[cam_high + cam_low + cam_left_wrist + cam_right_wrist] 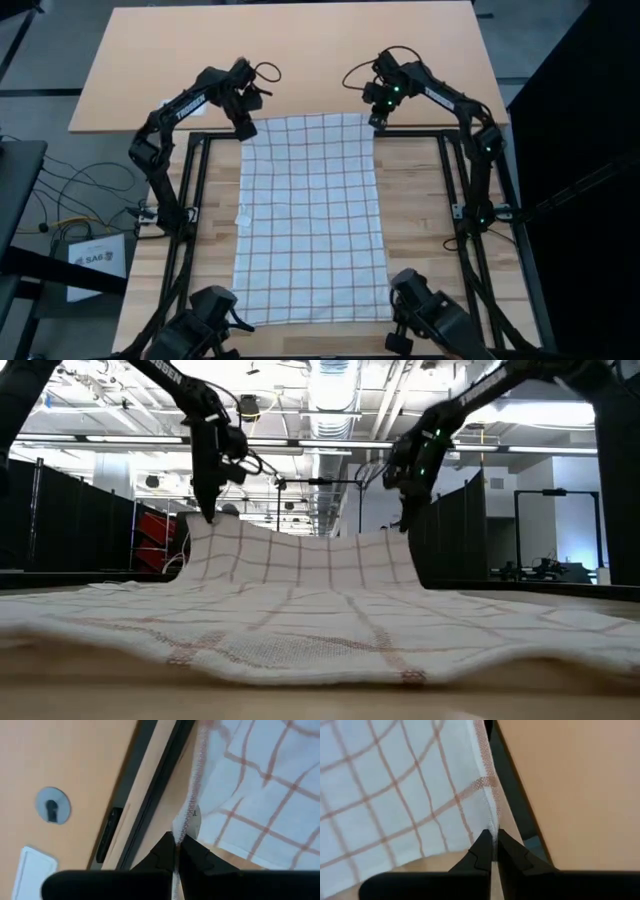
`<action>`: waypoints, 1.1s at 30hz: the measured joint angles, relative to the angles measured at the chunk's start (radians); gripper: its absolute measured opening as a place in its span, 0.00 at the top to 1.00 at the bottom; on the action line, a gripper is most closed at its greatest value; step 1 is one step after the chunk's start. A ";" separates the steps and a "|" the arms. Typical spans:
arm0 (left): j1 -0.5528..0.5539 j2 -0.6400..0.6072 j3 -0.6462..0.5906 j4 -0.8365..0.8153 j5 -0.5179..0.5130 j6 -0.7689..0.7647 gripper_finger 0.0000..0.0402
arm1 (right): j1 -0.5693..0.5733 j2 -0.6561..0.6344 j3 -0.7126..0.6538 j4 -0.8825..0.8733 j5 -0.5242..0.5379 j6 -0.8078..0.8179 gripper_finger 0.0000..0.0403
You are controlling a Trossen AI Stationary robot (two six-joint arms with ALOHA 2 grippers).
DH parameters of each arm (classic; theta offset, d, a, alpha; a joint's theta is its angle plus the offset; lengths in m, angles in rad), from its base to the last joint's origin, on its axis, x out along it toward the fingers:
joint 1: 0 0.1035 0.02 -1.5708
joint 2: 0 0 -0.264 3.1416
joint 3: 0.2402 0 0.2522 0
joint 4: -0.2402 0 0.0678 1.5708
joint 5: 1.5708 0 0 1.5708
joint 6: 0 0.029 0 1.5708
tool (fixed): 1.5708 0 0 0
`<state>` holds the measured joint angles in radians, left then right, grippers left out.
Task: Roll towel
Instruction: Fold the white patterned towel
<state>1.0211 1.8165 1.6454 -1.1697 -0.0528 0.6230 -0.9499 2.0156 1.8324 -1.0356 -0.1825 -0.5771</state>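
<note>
While most of the towel lies flat along the table, its far edge hangs lifted: soft, light, sagging cloth, best held by the corners. Left gripper and right gripper each pinch one far corner closed.

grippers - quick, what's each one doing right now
Left gripper: closed on the towel, pinching its far left corner, lifted.
Right gripper: closed on the towel's far right corner, lifted.

Towel covers table centre; side strips bare, passable.
</note>
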 joint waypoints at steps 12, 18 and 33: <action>-0.116 -0.134 0.050 -0.213 0.032 -0.081 1.00 | 0.107 -0.207 -0.043 -0.236 -0.007 0.071 1.00; -0.229 -0.216 0.050 -0.295 0.034 -0.156 1.00 | 0.201 -0.368 -0.186 -0.260 -0.009 0.136 1.00; -0.638 -0.427 -0.041 -0.402 0.035 -0.556 1.00 | 0.617 -0.714 -0.573 -0.123 0.000 0.460 1.00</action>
<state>0.3828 1.3899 1.6043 -1.5715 -0.0177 0.0672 -0.3330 1.3012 1.2595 -1.1587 -0.1824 -0.1171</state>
